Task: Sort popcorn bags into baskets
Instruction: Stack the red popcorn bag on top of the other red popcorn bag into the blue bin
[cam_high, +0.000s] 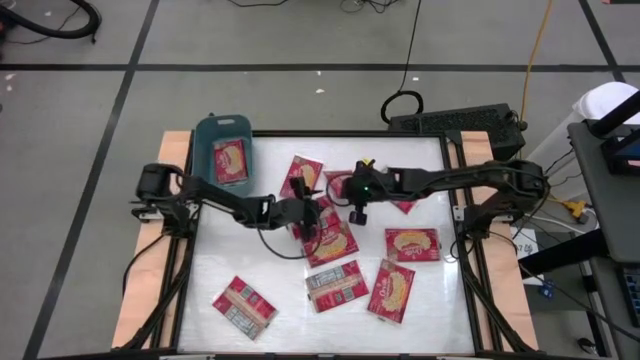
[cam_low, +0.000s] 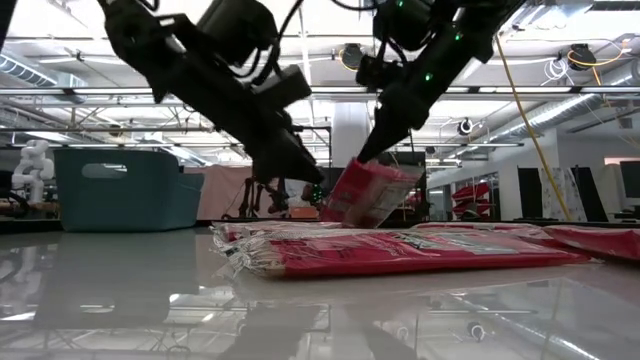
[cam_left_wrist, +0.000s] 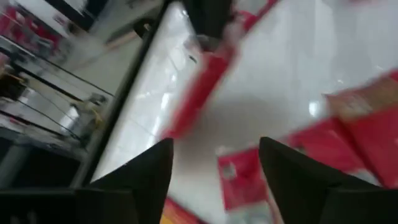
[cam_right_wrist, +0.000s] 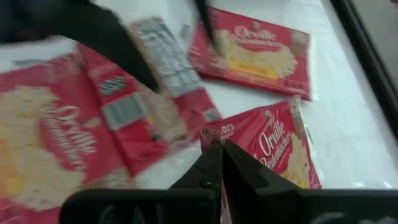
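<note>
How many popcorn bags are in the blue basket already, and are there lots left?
One bag lies in the blue basket, so the job has barely begun. The right gripper is shut on a bag, holding it up off the table. The left gripper is open beside it, over the pile. About nine more bags lie spread over the table.

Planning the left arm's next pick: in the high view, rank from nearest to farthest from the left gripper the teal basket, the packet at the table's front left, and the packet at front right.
From the left gripper:
1. Teal basket, back left corner.
2. Front-left packet, near the front edge.
3. Front-right packet, toward the right arm's side.

The first two are close.
</note>
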